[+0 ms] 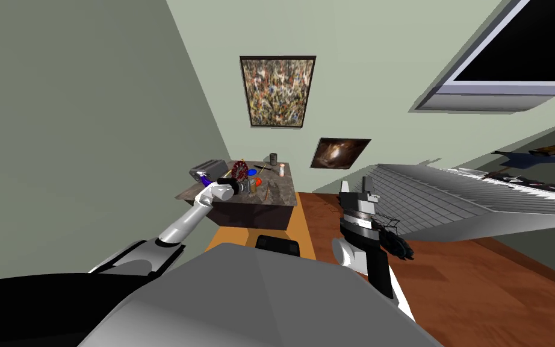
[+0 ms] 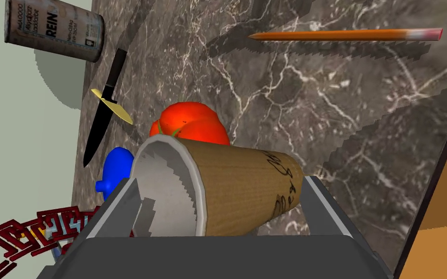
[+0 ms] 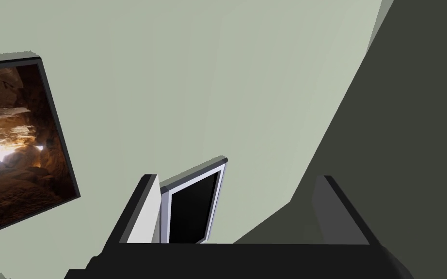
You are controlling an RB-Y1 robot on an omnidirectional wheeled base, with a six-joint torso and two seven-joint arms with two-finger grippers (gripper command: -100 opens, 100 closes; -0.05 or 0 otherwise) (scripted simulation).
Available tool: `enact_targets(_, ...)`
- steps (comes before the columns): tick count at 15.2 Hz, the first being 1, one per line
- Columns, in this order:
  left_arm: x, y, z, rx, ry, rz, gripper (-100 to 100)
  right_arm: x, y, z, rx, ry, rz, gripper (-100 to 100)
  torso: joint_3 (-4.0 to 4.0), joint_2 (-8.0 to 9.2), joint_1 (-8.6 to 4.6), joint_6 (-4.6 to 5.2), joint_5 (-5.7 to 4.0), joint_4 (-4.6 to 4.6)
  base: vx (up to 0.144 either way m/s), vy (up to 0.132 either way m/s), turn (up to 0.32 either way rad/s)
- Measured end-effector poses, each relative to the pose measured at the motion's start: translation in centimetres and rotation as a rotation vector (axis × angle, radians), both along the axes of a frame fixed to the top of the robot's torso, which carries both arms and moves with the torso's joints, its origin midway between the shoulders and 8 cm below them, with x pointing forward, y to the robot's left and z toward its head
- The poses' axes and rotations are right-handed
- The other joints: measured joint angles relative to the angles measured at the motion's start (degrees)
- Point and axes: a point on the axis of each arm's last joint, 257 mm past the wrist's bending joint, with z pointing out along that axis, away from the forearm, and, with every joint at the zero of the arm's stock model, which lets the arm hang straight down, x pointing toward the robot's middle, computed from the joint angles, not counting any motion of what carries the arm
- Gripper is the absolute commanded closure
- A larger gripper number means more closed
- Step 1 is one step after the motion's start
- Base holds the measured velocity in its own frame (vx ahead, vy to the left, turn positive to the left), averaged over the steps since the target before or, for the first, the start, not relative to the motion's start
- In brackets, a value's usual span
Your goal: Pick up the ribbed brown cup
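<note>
The left gripper (image 2: 221,180) is released, and its spread fingers bracket the ribbed brown cup (image 2: 237,193) near the middle of the dark marbled tabletop (image 2: 314,121). The cup's white-lined mouth is at one finger and its narrow base by the other. Just beyond the cup sit a red tomato (image 2: 191,121) and a blue object (image 2: 116,167). The right gripper (image 3: 234,177) is raised off to the right, also released.

Between left fingers (image 2: 320,206): cup (image 2: 239,191); behind it tomato (image 2: 191,121) on table (image 2: 353,121).
</note>
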Motion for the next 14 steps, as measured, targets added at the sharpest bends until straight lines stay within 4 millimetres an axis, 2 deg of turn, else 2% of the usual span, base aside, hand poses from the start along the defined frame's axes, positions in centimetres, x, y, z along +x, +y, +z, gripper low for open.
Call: enact_targets(14,-2.4,2.1,-1.3,0.014,0.247,0.043,-100,0.0,0.0,0.0,0.0,0.0,0.0,0,0.01,0.01,-0.03,0.02,-0.01,0.01,0.008,0.012,-0.079)
